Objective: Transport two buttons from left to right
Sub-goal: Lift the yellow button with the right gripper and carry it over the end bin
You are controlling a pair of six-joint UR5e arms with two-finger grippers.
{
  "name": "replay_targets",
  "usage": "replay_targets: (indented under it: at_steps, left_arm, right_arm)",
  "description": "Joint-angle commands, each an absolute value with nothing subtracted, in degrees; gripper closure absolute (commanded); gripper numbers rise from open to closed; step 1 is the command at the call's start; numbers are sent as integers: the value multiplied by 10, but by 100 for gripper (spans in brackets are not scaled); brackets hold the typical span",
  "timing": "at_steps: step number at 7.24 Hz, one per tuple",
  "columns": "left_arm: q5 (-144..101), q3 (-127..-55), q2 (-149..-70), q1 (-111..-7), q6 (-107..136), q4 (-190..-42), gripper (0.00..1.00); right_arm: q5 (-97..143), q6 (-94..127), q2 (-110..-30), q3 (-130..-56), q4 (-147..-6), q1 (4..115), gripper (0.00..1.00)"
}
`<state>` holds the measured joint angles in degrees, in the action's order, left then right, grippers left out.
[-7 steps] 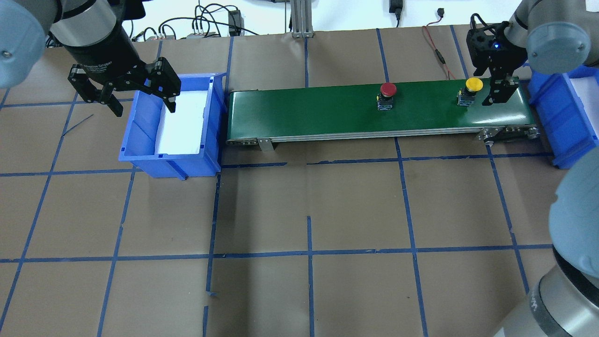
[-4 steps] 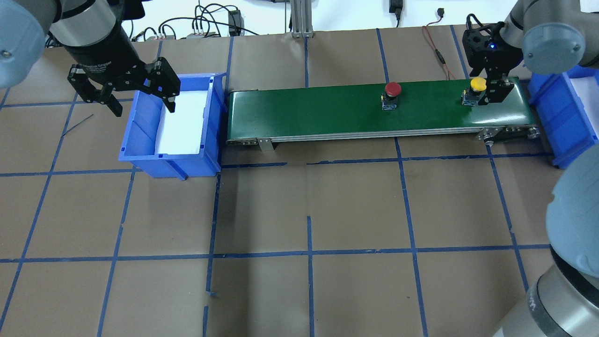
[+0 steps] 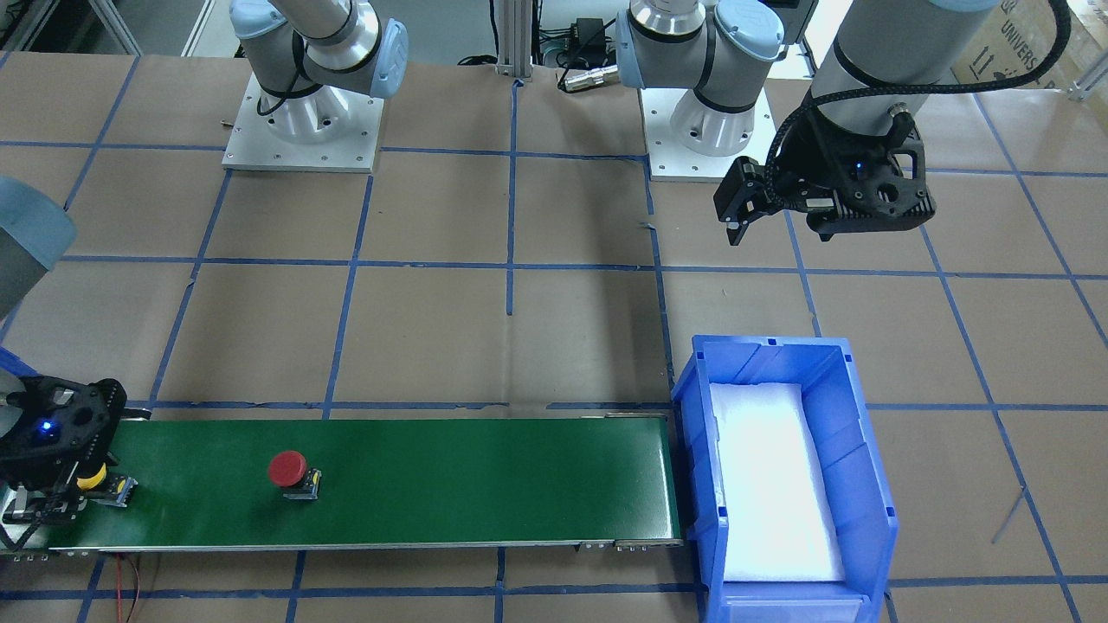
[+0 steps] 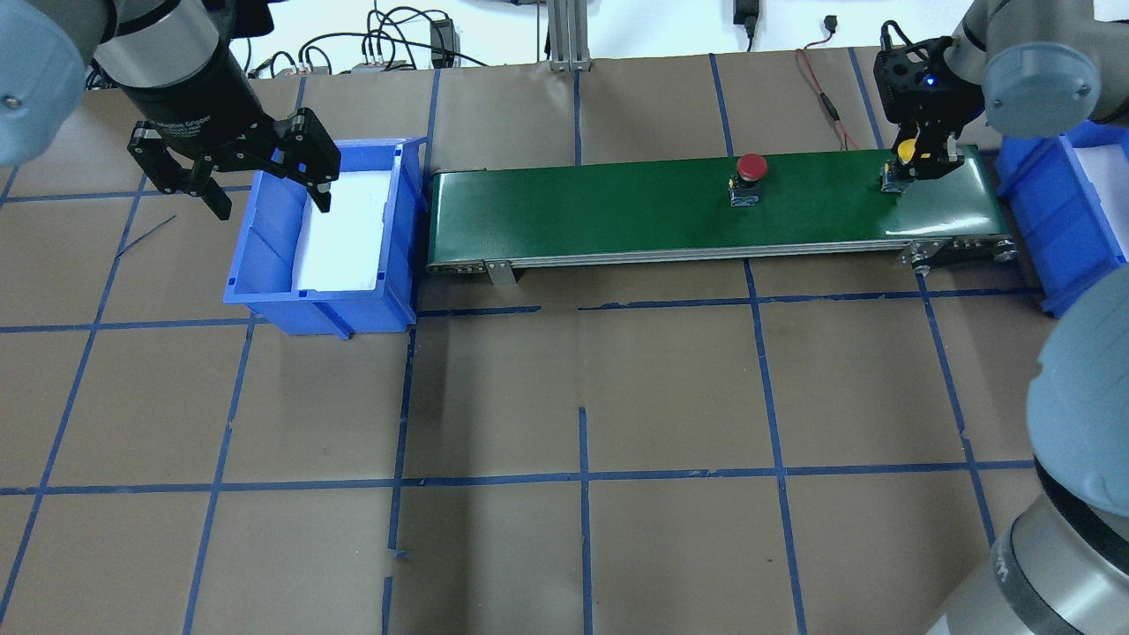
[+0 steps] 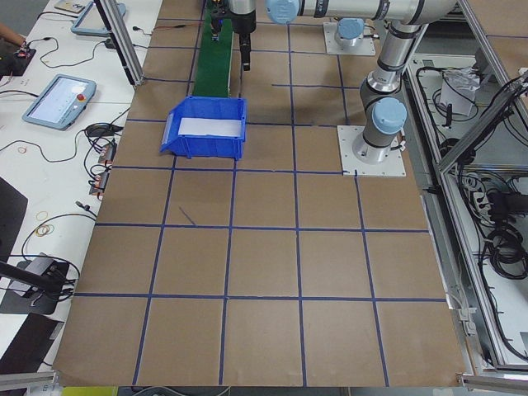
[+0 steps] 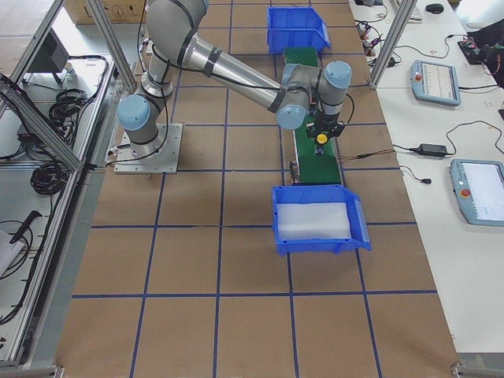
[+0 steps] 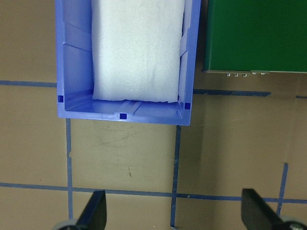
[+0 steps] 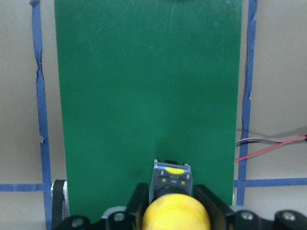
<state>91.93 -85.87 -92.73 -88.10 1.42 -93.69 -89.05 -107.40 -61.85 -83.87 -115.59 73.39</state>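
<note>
The yellow button (image 8: 175, 213) stands at the right end of the green conveyor belt (image 4: 617, 203), between the fingers of my right gripper (image 4: 917, 160). The right wrist view shows the gripper (image 8: 171, 191) shut on it, both fingers tight against the yellow cap. It also shows in the front view (image 3: 91, 476). The red button (image 4: 751, 168) stands upright on the belt, left of the yellow one and apart from it; the front view (image 3: 286, 469) shows it too. My left gripper (image 4: 272, 205) hangs open and empty over the left blue bin (image 4: 265, 265).
The left blue bin holds only a white foam pad (image 7: 136, 48). A second blue bin (image 4: 1041, 203) stands just past the belt's right end. A red wire (image 4: 825, 97) lies behind the belt. Cables lie along the table's far edge.
My right gripper came down around the yellow button and shut on it. Both buttons rode a little to the right on the belt. The left arm has not moved.
</note>
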Motion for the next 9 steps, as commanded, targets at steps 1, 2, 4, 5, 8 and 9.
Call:
replay_targets:
  at_steps: [1, 2, 4, 5, 8, 9]
  left_arm:
    - [919, -859, -927, -881, 14, -937, 0]
    - [919, -859, -927, -881, 14, -937, 0]
    - [919, -859, -927, -882, 14, -937, 0]
    - [919, -859, -927, -881, 14, -937, 0]
    - [919, -860, -927, -880, 14, -937, 0]
    - [919, -859, -927, -881, 13, -937, 0]
  right_arm:
    - [-899, -1095, -631, -805, -1141, 729, 93]
    - [-900, -1106, -649, -758, -1071, 707, 93]
    - [-896, -1207, -655, -724, -1043, 582, 93]
    - [-883, -1254, -648, -729, -1049, 533, 93]
    - [-847, -1334, -550, -735, -1133, 468, 93]
    - [-843, -1334, -535, -737, -1135, 468, 92]
